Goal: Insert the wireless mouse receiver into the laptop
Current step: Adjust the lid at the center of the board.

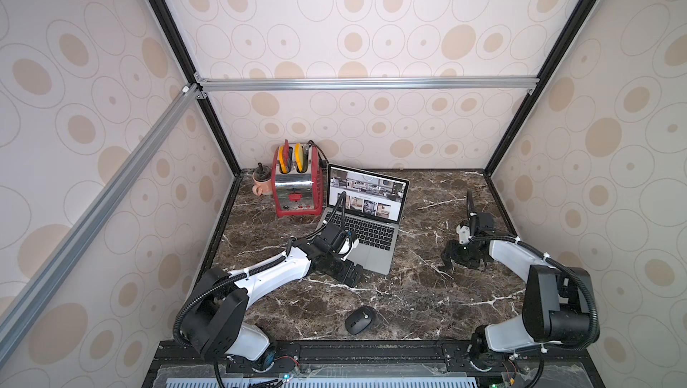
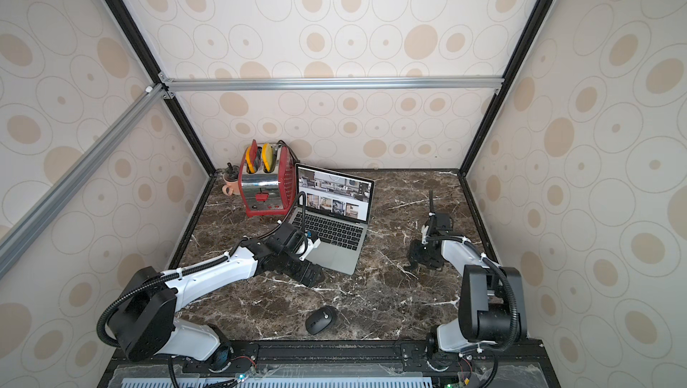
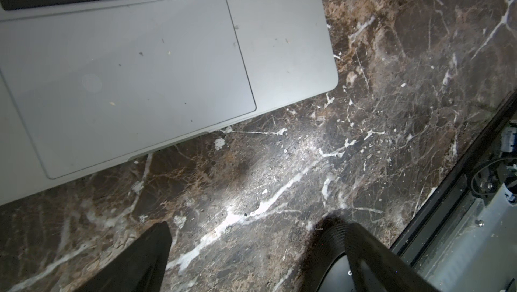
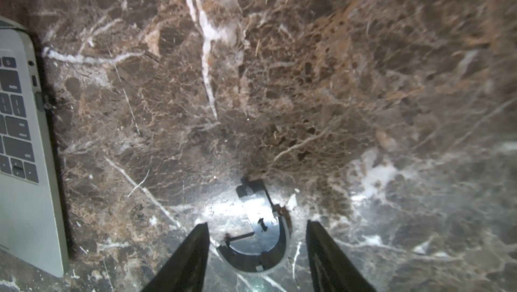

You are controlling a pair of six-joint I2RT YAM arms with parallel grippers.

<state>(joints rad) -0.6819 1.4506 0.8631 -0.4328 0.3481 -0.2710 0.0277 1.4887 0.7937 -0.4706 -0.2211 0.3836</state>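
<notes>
Silver laptop (image 1: 366,233) stands open at the back of the surface (image 1: 416,293); a dark stub (image 4: 44,103) on its side edge may be the receiver (too small to be sure). Both arms' jaws gape, holding nothing; next: close the right jaws.

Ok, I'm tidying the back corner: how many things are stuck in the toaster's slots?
2: a red-edged one in the toaster's slot nearer the mug, a yellow one in the slot nearer the laptop. Anything deeper inside is hidden.

Left arm (image 1: 275,274) and right arm (image 1: 513,256) have white shells, black joints, ribbed black cables (image 1: 341,202).
</notes>
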